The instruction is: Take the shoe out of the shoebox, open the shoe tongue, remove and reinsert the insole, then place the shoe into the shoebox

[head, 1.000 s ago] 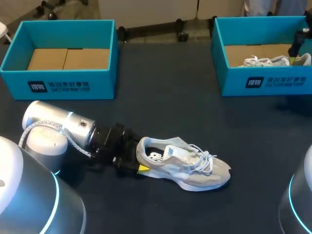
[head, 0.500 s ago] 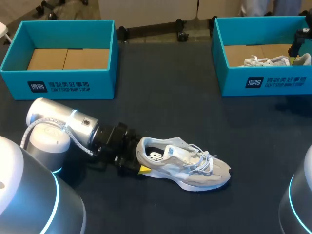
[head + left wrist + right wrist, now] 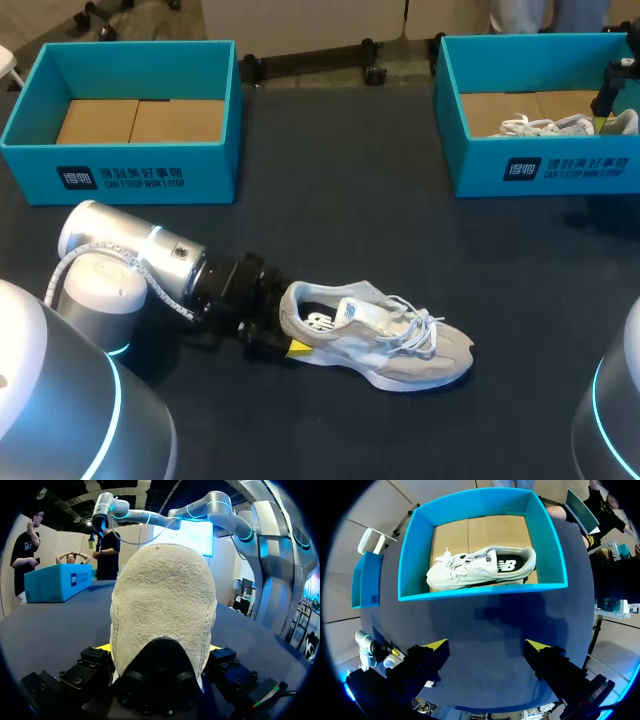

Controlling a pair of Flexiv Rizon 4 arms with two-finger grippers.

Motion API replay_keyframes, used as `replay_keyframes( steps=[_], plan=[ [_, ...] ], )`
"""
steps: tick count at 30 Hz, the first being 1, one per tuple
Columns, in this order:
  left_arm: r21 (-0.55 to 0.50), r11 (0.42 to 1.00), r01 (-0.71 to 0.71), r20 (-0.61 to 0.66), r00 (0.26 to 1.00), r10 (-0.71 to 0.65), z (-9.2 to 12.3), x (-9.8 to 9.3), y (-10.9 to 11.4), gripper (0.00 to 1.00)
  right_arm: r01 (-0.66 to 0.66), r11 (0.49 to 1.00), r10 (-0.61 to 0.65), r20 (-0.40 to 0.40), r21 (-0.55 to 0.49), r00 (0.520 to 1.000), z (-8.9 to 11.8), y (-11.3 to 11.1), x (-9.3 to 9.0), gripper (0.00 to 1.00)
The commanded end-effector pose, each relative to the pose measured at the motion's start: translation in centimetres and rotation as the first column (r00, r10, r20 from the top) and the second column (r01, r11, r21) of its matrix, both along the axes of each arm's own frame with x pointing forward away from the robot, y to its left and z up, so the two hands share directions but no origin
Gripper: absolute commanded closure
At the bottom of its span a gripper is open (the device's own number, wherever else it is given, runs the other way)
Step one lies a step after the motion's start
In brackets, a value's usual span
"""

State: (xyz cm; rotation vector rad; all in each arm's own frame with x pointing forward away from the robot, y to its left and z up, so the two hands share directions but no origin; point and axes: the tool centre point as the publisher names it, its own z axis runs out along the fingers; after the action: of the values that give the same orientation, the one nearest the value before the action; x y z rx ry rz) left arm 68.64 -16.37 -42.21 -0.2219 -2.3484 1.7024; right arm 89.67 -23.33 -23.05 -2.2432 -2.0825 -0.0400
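Both tips (image 3: 296,347) nearly hidden, left gripper (image 3: 287,325) clamps shoe (image 3: 385,345) heel; right gripper (image 3: 486,646) spread open

Table (image 3: 340,210): shoe (image 3: 385,338), left shoebox (image 3: 205,172), right shoebox (image 3: 480,170)

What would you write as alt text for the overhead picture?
The left pincer grips the heel of a grey shoe standing on a dark table. An empty blue shoebox stands far left; a matching shoebox far right holds a white shoe.
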Motion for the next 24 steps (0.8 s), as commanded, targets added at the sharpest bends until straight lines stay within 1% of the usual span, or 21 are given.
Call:
replay_keyframes(
  steps=[1, 9, 18, 24],
  plan=[
    [-0.022, 0.999, -0.036, -0.007, 0.999, 0.036, -0.43, -0.29, 0.36, 1.0, 0.0, 1.0, 0.0, 0.002, 0.001, 1.0, -0.02, -0.01, -0.07, 0.0],
    [-0.029, 0.99, -0.136, -0.012, 0.991, 0.136, -0.28, -0.05, 0.86, 1.0, 0.0, 1.0, 0.0, 0.002, 0.001, 1.0, -0.02, -0.01, -0.07, 0.0],
    [-0.013, 0.983, -0.181, 0.002, 0.984, 0.181, 0.36, 0.02, 0.82, 1.0, 0.0, 1.0, 0.0, 0.002, 0.001, 1.0, -0.02, -0.01, -0.07, 0.0],
    [-0.004, 0.979, -0.204, -0.002, 0.979, 0.204, -0.2, -0.08, 0.5, 1.0, 0.0, 1.0, 0.0, 0.002, 0.001, 1.0, -0.02, -0.01, -0.07, 0.0]
  ],
)
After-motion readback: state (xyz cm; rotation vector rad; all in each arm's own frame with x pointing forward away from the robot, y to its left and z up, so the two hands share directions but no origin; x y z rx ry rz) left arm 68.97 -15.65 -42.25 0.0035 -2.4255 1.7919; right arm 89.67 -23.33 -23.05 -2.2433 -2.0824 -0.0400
